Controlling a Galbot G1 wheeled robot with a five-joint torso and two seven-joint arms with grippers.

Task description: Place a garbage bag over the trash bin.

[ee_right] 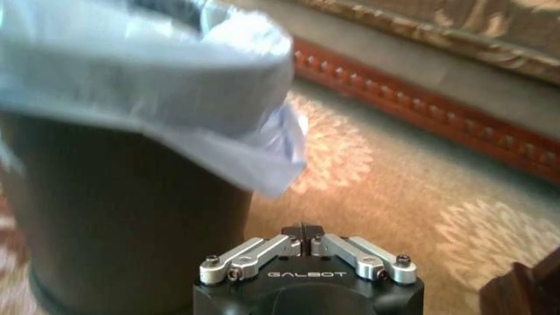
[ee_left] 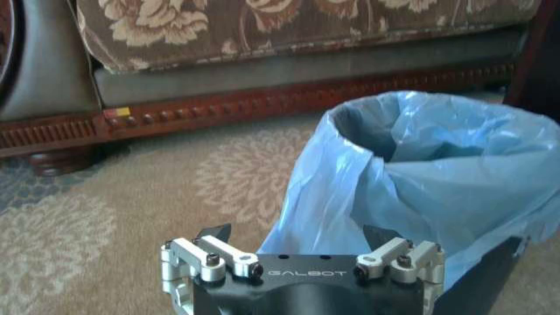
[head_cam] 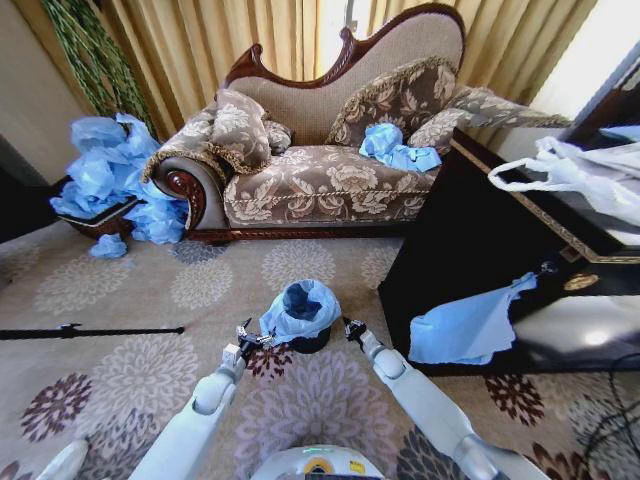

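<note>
The trash bin stands on the patterned carpet in front of me, small and black. The light blue garbage bag is draped over its rim, its mouth open upward. My left gripper is at the bin's left side, open, with the bag's hanging film just beyond its spread fingers. The bin's black wall shows under the film. My right gripper is at the bin's right side and shut on nothing. It sits beside the dark bin wall, below the bag's overhanging edge.
A floral sofa stands behind the bin. A dark glossy cabinet is close on the right, with a white plastic bag on top and a blue bag hanging down it. More blue bags are piled far left. A black rod lies on the carpet.
</note>
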